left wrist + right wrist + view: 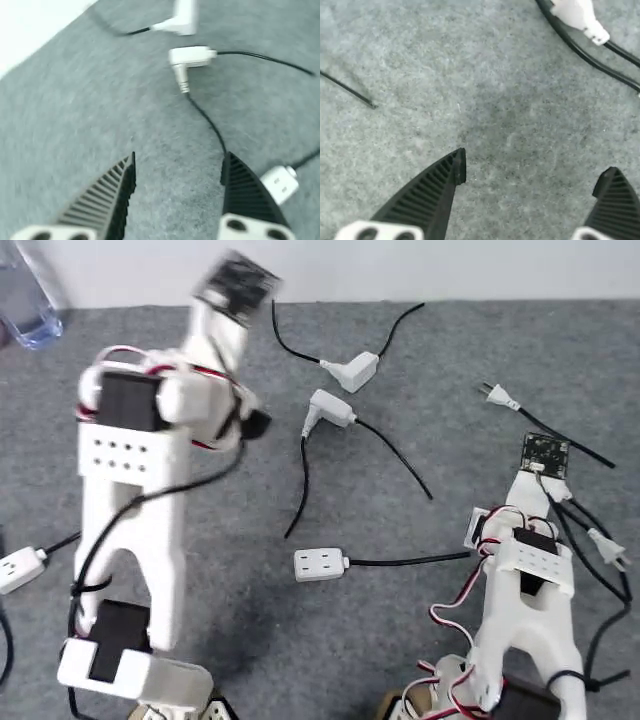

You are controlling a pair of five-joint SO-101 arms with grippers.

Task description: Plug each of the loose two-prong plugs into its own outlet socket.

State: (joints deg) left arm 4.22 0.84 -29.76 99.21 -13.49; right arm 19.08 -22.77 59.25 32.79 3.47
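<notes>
Currently the left claw (177, 187) is hanging wide open above the grey bench (330, 660). Its two ribbed black fingers (116, 196) are standing well apart, holding nothing and touching nothing. Beyond the fingertips we are seeing a white cord head (192, 56) lying flat, with a black cord leaving each end. A second white cord head (183, 15) is lying just past it. One of those cords is trailing back toward one finger. Just beside that finger an outlet socket (281, 183) is lying with its slots facing up.

The right claw (530, 187) is gaping wide too, its fingers (437, 192) far apart over bare bench and gripping nothing. A white plug (577, 15) is lying ahead of this claw and apart from it, with black cords alongside. We cannot tell which loose plug it is.

From the high view we are noting the outlet socket (320, 564) lying mid-bench between the two arms, its cord running toward the right arm. A second outlet socket (20, 569) is lying at the bench's left edge. A two-prong plug (497, 393) is lying loose beyond the right arm. A second two-prong plug (606, 546) is lying among cords beside that arm. Neither plug is sitting in a socket.
</notes>
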